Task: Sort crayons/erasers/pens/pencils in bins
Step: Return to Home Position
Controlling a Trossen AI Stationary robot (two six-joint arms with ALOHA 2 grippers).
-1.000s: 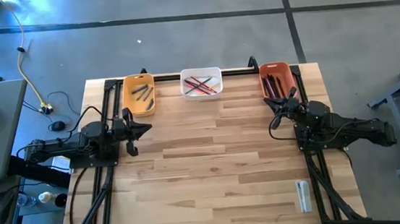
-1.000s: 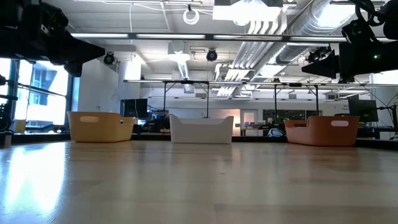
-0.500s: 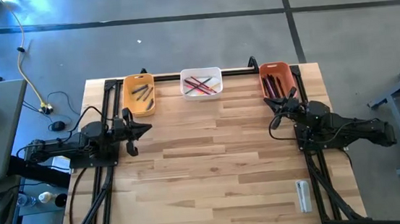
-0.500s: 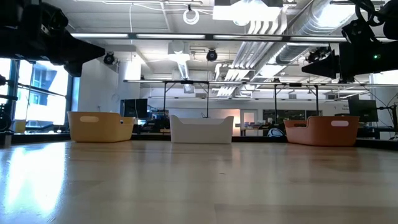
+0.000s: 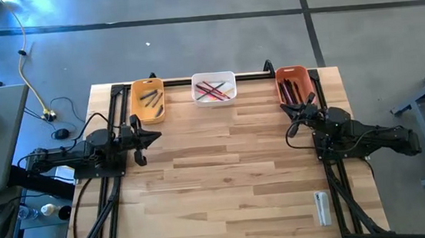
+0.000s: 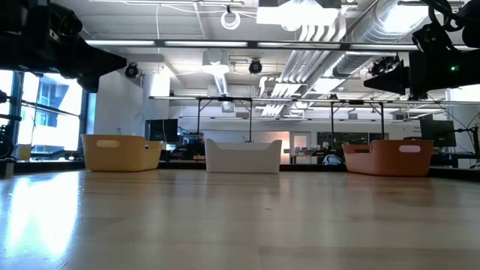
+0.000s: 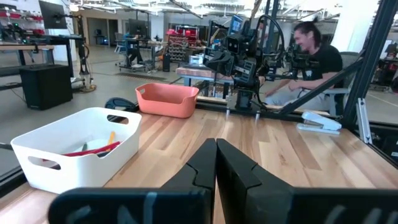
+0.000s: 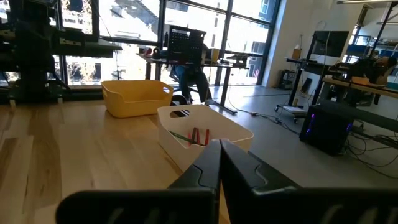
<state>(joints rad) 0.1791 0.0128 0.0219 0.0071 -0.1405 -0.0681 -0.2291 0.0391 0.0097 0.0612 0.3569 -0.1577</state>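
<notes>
Three bins stand along the table's far edge: a yellow-orange bin (image 5: 148, 99) with dark pens (image 5: 150, 96) in it, a white bin (image 5: 214, 88) with red, pink and yellow pencils (image 5: 211, 90), and a red-orange bin (image 5: 292, 85) with dark and red sticks. My left gripper (image 5: 154, 135) is shut and empty at the table's left side, below the yellow bin; its fingers meet in the left wrist view (image 7: 216, 163). My right gripper (image 5: 293, 123) is shut and empty at the right side, near the red-orange bin; it also shows in the right wrist view (image 8: 220, 163).
A whitish stapler (image 5: 322, 206) lies near the table's near right corner. A person sits beyond the table's right side in the left wrist view (image 7: 314, 62). Bare wood lies between the arms.
</notes>
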